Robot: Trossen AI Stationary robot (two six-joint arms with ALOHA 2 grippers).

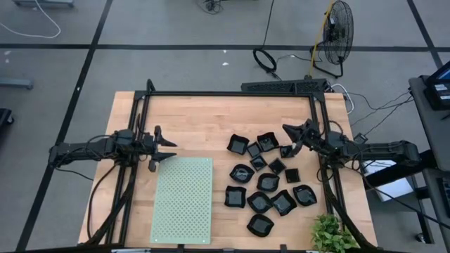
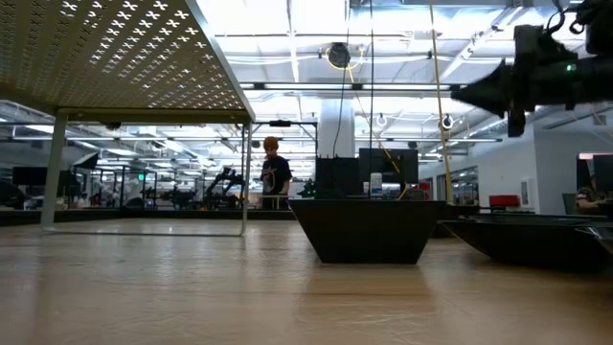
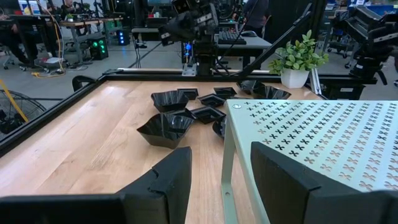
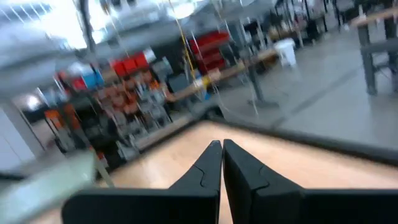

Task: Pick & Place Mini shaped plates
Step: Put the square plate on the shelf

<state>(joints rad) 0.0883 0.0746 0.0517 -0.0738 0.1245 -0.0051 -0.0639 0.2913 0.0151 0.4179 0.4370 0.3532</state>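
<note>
Your left pincer (image 1: 167, 150) sits over the left half of the tabletop (image 1: 197, 119), at the far left corner of the pale green perforated stand (image 1: 183, 200). Its fingers (image 3: 165, 180) stand apart, and in the left wrist view the stand's corner edge lies in the gap between them; contact cannot be confirmed.

Your right pincer (image 1: 289, 131) is raised over the far right part of the tabletop, at the far edge of the plate cluster. Its fingers (image 4: 208, 168) are pressed together with nothing between them.

The mini shaped plates (image 1: 267, 183) lie in a loose group on the right half of the tabletop, between the stand's right edge and the right-hand frame rail; all rest on the wood, none on the stand. Outlines vary; several touch or nearly touch.

A potted plant (image 1: 332, 235) stands at the near right corner. A person (image 2: 274, 172) is visible far back in the room.
</note>
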